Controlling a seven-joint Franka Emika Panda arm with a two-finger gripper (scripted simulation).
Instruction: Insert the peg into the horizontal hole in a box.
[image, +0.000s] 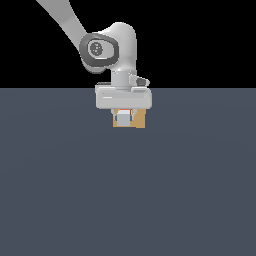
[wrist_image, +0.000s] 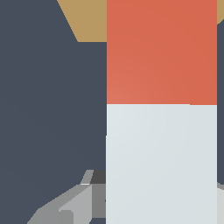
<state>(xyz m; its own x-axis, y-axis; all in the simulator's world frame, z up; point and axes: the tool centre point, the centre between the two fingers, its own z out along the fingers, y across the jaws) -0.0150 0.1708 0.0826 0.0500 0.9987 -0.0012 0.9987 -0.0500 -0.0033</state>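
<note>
My gripper (image: 123, 117) is shut on the peg (image: 122, 119) and holds it level, just above the floor. The peg's white-grey end faces the exterior camera. In the wrist view the peg (wrist_image: 162, 144) fills the middle, and its orange-red end (wrist_image: 162, 52) points at the tan box (wrist_image: 87, 19). The box (image: 140, 120) stands right behind the gripper, and the peg's tip is at or against its face. The hole is hidden behind the peg and my hand. A grey finger (wrist_image: 65, 208) shows on each side of the peg's white part.
The dark grey-blue floor (image: 125, 200) stretches flat all around the box. My arm (image: 110, 47) comes down from the exterior view's upper left. Nothing else shows.
</note>
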